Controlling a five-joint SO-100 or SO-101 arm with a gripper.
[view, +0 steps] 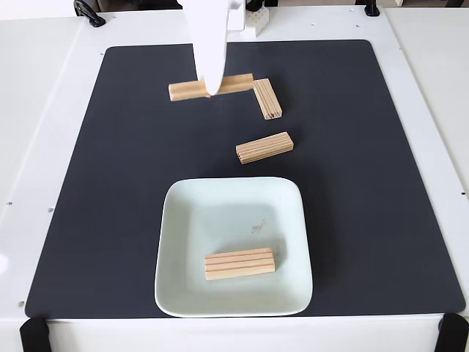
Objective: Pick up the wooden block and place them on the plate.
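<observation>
The plate (293, 220) sits on the near half of the black mat, with one wooden block (239, 263) lying flat in its lower middle. Another block (264, 147) lies on the mat just beyond the plate. Farther back, a third block (267, 98) lies angled. Left of it, tan wood shows on both sides of my white arm: one block, with an end on the left (187, 91) and an end on the right (238, 83). The arm hides the block's middle. My gripper (212, 91) reaches down from the top edge onto that spot. Its fingers are blurred white and cannot be told apart.
The black mat (110, 220) covers most of a white table (44, 147). Black clamps sit at the near corners (33, 334) and at the top left (88, 13). The arm's white base (249, 18) stands at the back.
</observation>
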